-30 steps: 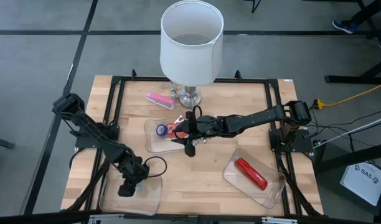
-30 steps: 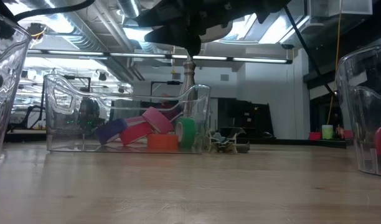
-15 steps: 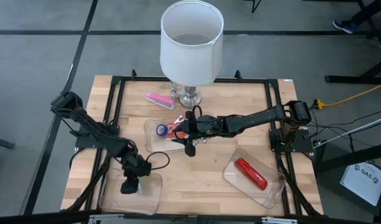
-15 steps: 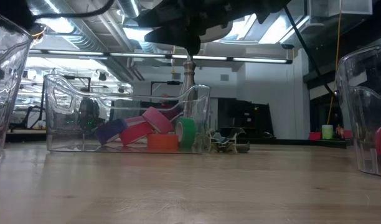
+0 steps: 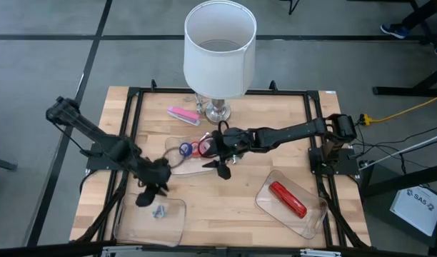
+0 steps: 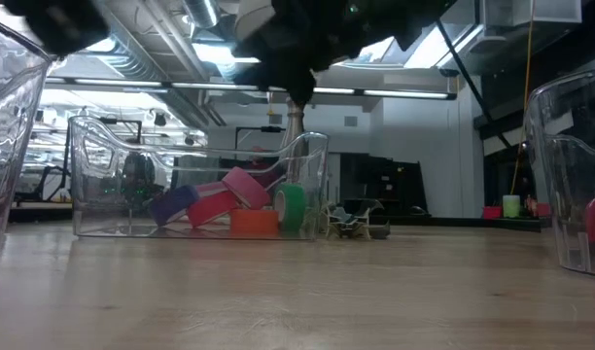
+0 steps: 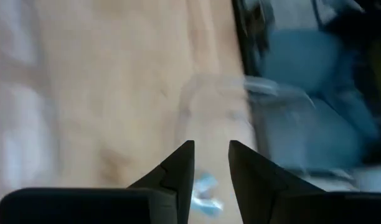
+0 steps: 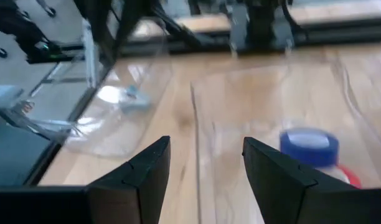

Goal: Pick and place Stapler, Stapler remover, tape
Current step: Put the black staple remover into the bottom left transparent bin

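Observation:
A small staple remover [image 5: 159,211] lies on the floor of the clear tray [image 5: 133,227] at the near left. My left gripper [image 5: 144,199] hovers open high above that tray's far edge, with the remover [image 7: 206,191] below its fingers. Several tape rolls [image 5: 193,148] lie in the clear middle tray [image 5: 174,164]. My right gripper [image 5: 222,171] hangs open over that tray's near right side, with nothing between its fingers and the blue roll [image 8: 309,142] ahead of it. A red stapler [image 5: 286,198] lies in the near-right tray [image 5: 315,218]. A pink stapler [image 5: 183,113] lies on the table at the far left.
A tall lamp with a white shade [image 5: 218,50] stands at the table's far middle, its foot just behind the tape tray. A black frame [image 5: 129,121] runs around the tabletop. Small metal items [image 6: 356,224] lie beside the tape tray. Bare wood [image 5: 218,214] lies between the near trays.
My left gripper has risen out of the near-left tray and drawn back toward the table's far edge, tipping less steeply. The staple remover now lies uncovered on the tray floor where the gripper stood. My right gripper has turned a little over the tape tray.

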{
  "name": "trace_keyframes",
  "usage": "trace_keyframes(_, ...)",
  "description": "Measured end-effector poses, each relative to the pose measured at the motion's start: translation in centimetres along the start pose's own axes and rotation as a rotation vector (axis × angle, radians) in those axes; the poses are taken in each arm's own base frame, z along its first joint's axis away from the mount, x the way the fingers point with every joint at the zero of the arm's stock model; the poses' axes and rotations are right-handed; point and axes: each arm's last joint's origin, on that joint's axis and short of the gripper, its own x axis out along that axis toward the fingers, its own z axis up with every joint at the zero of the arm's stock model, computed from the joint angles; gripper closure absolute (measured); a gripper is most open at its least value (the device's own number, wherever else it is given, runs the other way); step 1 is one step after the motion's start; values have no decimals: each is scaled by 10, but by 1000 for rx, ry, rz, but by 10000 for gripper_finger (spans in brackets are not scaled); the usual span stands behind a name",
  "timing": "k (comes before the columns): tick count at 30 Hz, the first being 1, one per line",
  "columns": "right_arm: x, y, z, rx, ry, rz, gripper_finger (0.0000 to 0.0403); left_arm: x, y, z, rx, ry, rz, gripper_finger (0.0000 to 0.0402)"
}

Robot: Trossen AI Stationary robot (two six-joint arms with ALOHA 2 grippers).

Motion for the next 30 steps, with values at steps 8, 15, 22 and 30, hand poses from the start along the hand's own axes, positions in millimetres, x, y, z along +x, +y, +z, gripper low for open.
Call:
trace_keyframes(8,-20,-9,-7,97,178,-16,199,-30,17,-9,150,-255,185,309)
trace_keyframes(15,-54,-2,-12,152,381,-47,199,-31,42,-36,78,-462,158,310)
trace_keyframes(22,-69,-7,-27,134,563,-218,199,-46,53,-46,137,-633,157,308)
trace_keyframes(30,-66,-16,-60,147,648,-351,198,-43,68,-57,118,-698,211,311)
